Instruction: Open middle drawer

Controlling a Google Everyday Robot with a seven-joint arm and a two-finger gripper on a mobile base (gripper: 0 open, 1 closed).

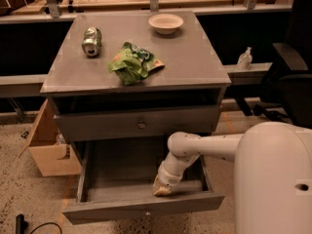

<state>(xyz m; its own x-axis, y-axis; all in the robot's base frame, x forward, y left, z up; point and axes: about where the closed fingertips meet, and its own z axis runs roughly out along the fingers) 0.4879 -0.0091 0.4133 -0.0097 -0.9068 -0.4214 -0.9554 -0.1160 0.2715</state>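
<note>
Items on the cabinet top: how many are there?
3: a can at back left, a green bag near the middle, a bowl at back right. None seems hidden. The end effector is inside the open middle drawer.

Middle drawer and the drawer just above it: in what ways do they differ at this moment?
1. The middle drawer is pulled far out, so its inside shows; the upper drawer is shut, showing only its front.
2. The gripper is down inside the middle drawer, near its front wall; nothing touches the upper drawer.
3. The upper drawer's front faces the camera; the middle drawer's front is seen steeply from above.

Both are grey and similarly wide.
</note>
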